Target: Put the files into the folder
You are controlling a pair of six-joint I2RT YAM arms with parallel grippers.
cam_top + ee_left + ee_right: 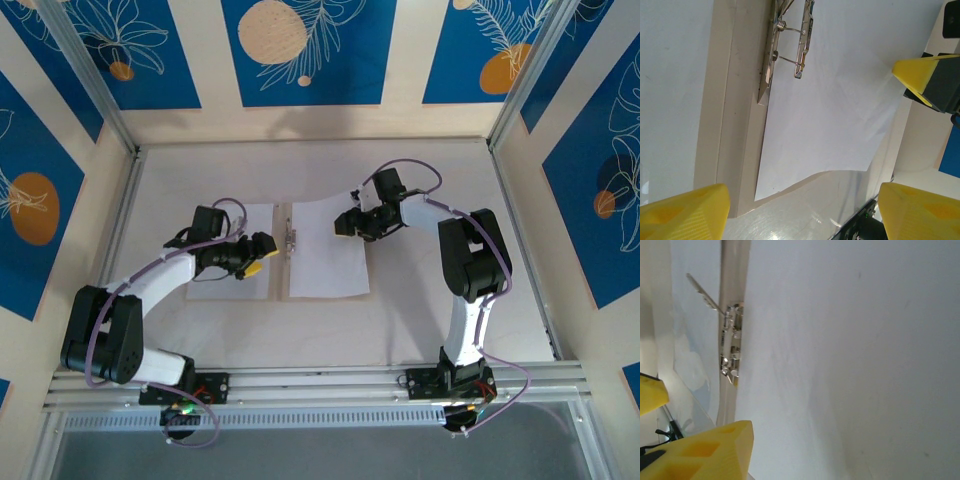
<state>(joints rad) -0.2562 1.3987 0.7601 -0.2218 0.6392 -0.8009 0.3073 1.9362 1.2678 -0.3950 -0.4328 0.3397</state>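
Left sheet (225, 290) and right sheet (328, 265) lie in the open folder (282, 282) as my right gripper (350, 222) hangs parted, empty, at that sheet's 1 o'clock, left gripper (258, 258) wide open, empty; closing a cover comes next, I judge.

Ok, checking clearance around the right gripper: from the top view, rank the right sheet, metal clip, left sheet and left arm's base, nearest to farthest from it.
1. right sheet, directly under the right gripper.
2. metal clip, in the middle, to the gripper's left.
3. left sheet, beyond the clip.
4. left arm's base, at the near-left edge.
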